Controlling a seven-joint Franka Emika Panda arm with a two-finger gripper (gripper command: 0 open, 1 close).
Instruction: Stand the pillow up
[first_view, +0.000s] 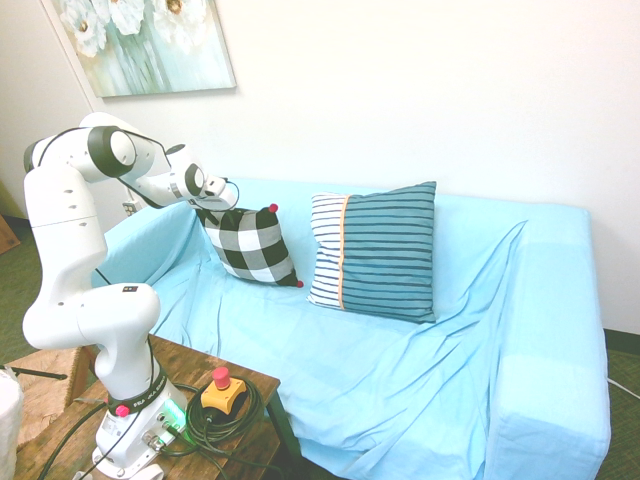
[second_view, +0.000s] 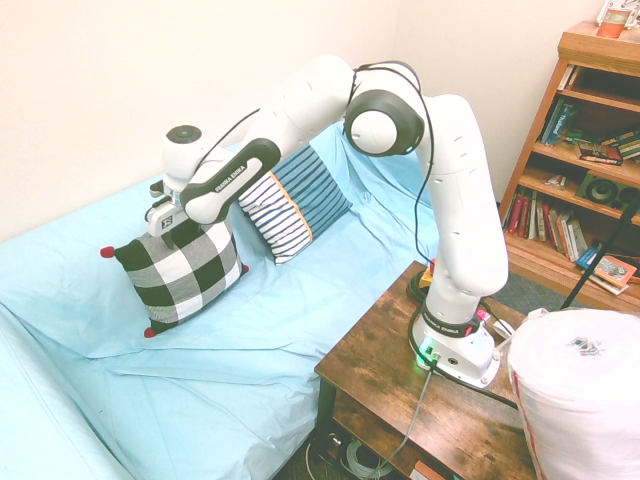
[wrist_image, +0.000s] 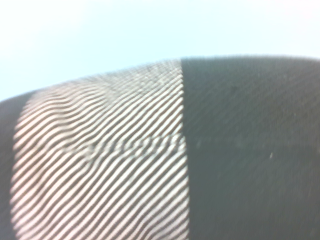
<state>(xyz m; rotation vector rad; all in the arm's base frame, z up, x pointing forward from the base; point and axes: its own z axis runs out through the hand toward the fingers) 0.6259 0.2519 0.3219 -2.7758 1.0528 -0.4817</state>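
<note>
In the first exterior view, my arm arches over the sofa (first_view: 400, 370), wrist lowered to the upper edge of the checked pillow (first_view: 250, 245), which leans upright near the backrest. In the second, my fingers (second_view: 178, 236) meet that edge, their grip unclear to me.

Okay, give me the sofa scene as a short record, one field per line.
pillow: black-and-white checked cushion, raised near upright, leaning toward the sofa back
corners: red pom-poms
gripper: at the cushion's top edge
neighbor: teal striped pillow with white panel, propped against the backrest
seat: sofa under light blue cover
wall: flower painting
</note>
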